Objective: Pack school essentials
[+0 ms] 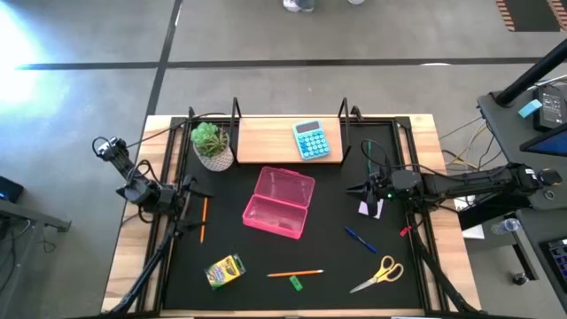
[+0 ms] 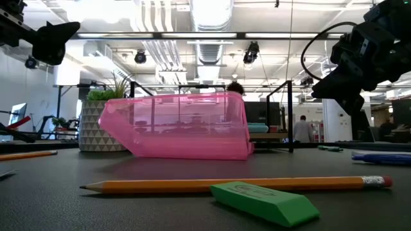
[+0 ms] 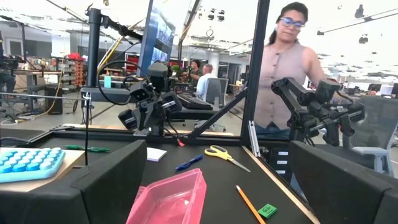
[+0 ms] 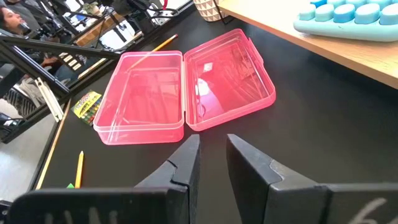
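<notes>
An open pink pencil case (image 1: 279, 202) lies mid-table with its lid flat beside the tray; it also shows in the right wrist view (image 4: 186, 87) and the low view (image 2: 186, 125). One orange pencil (image 1: 204, 220) lies near my left gripper, and another (image 1: 295, 273) lies by the green block (image 1: 295, 283). The crayon box (image 1: 224, 270), scissors (image 1: 379, 273) and blue pen (image 1: 359, 239) lie on the black mat. My left gripper (image 1: 188, 190) hangs open left of the case. My right gripper (image 4: 212, 155) hangs right of it, open by a narrow gap. Both are off the table.
A potted plant (image 1: 211, 144) sits on the black mat, left of the wooden shelf at the far edge, and a light-blue calculator sits on the shelf. A small white card (image 1: 370, 208) lies under my right gripper. Black frame rails run along both sides. A person (image 3: 283, 68) stands beyond the table.
</notes>
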You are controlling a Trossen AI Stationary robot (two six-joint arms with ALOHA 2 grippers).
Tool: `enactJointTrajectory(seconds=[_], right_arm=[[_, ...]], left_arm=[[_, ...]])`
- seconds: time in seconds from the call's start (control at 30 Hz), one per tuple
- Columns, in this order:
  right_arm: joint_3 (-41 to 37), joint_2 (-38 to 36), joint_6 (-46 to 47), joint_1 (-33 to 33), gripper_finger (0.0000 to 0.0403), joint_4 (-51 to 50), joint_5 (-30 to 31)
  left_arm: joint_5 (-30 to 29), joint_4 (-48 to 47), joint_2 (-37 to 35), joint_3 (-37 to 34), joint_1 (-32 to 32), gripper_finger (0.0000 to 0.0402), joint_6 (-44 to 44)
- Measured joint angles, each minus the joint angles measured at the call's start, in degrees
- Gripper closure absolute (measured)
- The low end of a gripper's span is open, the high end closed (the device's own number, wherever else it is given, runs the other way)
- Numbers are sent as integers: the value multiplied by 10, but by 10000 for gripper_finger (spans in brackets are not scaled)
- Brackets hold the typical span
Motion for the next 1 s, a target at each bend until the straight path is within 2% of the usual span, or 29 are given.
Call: enactJointTrajectory(seconds=[0.8, 1.0], right_arm=[[0, 0, 0, 0, 335, 0, 0], [0, 0, 0, 0, 335, 32, 0]], left_arm=[[0, 0, 0, 0, 0, 27, 0], [0, 0, 0, 0, 0, 27, 0]])
